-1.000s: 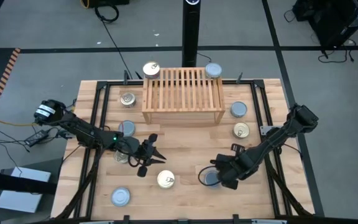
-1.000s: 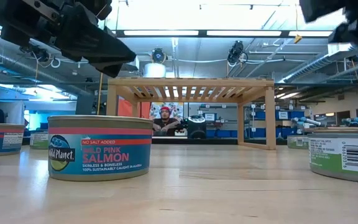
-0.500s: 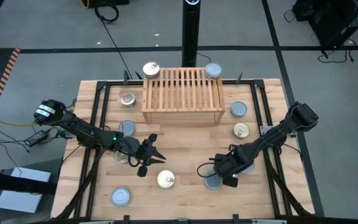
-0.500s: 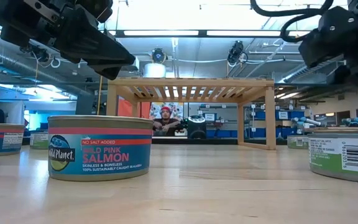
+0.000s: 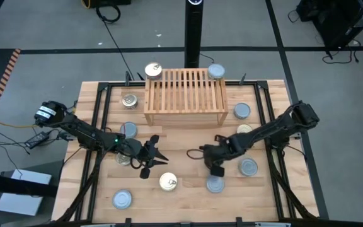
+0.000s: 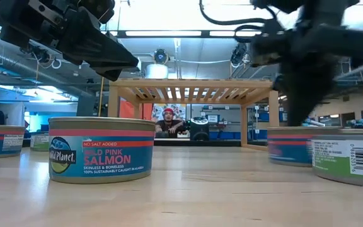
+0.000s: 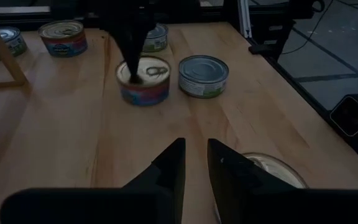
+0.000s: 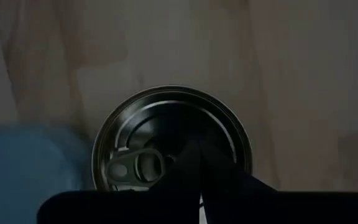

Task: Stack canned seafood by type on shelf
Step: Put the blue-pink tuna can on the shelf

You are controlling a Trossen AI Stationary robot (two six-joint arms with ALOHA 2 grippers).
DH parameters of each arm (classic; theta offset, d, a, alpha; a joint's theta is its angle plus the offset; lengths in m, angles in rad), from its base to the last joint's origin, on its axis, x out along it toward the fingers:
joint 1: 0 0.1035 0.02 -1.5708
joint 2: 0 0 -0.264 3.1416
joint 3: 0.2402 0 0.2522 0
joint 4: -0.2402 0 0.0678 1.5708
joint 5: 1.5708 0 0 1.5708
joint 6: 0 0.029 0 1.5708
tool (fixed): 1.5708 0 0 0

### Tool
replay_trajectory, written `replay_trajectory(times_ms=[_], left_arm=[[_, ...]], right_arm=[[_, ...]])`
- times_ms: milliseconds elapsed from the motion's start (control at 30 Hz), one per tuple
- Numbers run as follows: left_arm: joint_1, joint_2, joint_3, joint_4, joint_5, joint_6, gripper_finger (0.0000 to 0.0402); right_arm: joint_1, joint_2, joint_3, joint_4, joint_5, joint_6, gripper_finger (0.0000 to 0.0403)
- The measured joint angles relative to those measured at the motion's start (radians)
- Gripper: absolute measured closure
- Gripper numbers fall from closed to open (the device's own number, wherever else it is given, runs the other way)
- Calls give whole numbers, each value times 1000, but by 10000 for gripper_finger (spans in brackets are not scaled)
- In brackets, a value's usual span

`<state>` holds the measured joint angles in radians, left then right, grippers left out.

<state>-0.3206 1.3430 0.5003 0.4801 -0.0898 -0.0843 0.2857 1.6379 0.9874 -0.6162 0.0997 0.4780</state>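
Observation:
The light-wood shelf (image 5: 186,94) stands at the table's far middle, with a gold-lidded tin (image 5: 152,69) and a blue-lidded tin (image 5: 216,71) at its far corners. Other tins stand singly on the table. My right gripper (image 5: 214,165) is shut and points down on a pull-tab tin (image 7: 143,87) with a pink-and-blue label, hidden beneath it in the high view. A blue-lidded, green-labelled tin (image 5: 215,184) stands just nearer. My left gripper (image 5: 157,152) hovers left of centre, narrowly open and holding nothing, with a gold-lidded tin (image 5: 167,182) near it. My right gripper has its shut fingertips (image 7: 132,73) down on the pull-tab tin's lid (image 8: 166,124), beside the tab. The fingers come from above, pointing down. The tin stands upright with its base on the table (image 6: 292,146).
Tins (image 5: 129,99) stand left of the shelf, right of it (image 5: 241,111), under the right arm (image 5: 249,167) and at the near left (image 5: 123,200). Black frame rails run along both table sides. Bare wood lies in front of the shelf. A person sits in the room beyond.
My right gripper has swung from above the blue-lidded tin by the near edge toward the table's centre, left and farther. In the low view a pink-and-blue tin now stands under it where none stood before. The blue-lidded tin is uncovered.

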Motion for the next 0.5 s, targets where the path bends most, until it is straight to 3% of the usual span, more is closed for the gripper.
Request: replay_trajectory(times_ms=[500], left_arm=[[0, 0, 0, -1, -13, 6, 328]], right_arm=[[-100, 0, 5, 174, 42, -253, 396]])
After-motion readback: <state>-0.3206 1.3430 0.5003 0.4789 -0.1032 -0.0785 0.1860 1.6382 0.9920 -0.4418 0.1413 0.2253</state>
